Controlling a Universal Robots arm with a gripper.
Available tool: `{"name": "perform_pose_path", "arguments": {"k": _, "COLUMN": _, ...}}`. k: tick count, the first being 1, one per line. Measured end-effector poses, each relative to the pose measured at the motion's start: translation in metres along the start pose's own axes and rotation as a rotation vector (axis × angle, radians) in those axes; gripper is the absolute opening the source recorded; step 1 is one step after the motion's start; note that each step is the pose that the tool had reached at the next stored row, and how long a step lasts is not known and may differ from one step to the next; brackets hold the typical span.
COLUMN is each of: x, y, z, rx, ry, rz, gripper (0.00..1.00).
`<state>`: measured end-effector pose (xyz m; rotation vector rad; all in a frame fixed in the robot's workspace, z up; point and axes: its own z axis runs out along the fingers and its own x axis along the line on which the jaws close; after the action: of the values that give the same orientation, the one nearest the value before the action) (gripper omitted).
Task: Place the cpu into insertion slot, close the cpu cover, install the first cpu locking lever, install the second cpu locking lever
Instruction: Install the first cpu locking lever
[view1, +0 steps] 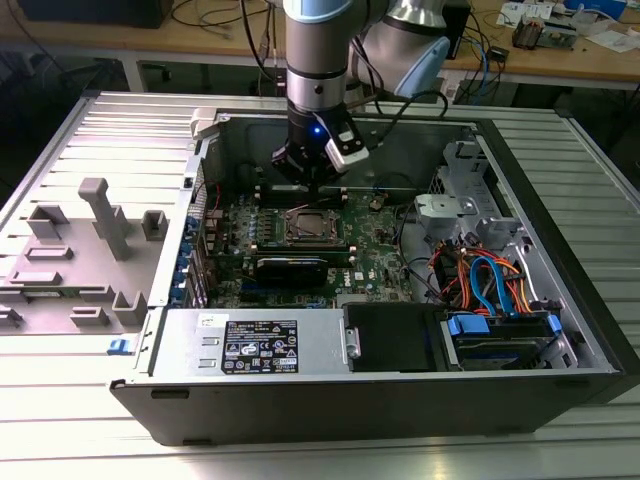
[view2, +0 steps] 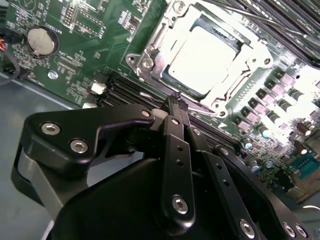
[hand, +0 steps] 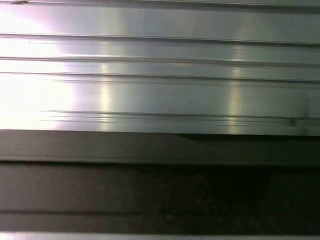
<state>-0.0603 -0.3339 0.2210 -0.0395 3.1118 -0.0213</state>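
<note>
The tool (view2: 176, 102) has its fingers pinched together with nothing between them, hanging just above the green motherboard (view1: 375, 250) inside the open PC case (view1: 560, 300). Just beside its tip sits the insertion slot (view2: 200, 55), with the cpu (view2: 202, 57) already lying flat in it and the cpu cover (view2: 150, 60) down around it. The case lies on the ribbed metal desk (view1: 110, 130).

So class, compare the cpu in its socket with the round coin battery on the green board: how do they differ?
The cpu is square; the battery is round. The cpu is much larger than the battery. The cpu sits inside a metal cover frame; the battery lies in a small holder out on the board. Both have flat, silvery metal tops.
</note>
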Motion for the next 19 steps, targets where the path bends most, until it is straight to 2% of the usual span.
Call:
{"name": "perform_pose_path", "arguments": {"k": 2, "x": -0.005, "y": 0.0, "z": 0.0012, "rx": 0.0001, "ry": 0.0001, "rz": 0.0, "gripper": 0.11}}
{"name": "perform_pose_path", "arguments": {"k": 8, "x": -0.01, "y": 0.0001, "z": 0.0059, "rx": 0.0019, "ry": 0.0001, "rz": 0.0, "gripper": 0.11}}
{"name": "perform_pose_path", "arguments": {"k": 12, "x": -0.0101, "y": 0.0004, "z": 0.0098, "rx": 0.002, "ry": 0.0001, "rz": 0.0, "gripper": 0.11}}
{"name": "perform_pose_path", "arguments": {"k": 19, "x": -0.0102, "y": 0.0037, "z": 0.0122, "rx": 0.0023, "ry": 0.0, "rz": 0.0, "gripper": 0.11}}
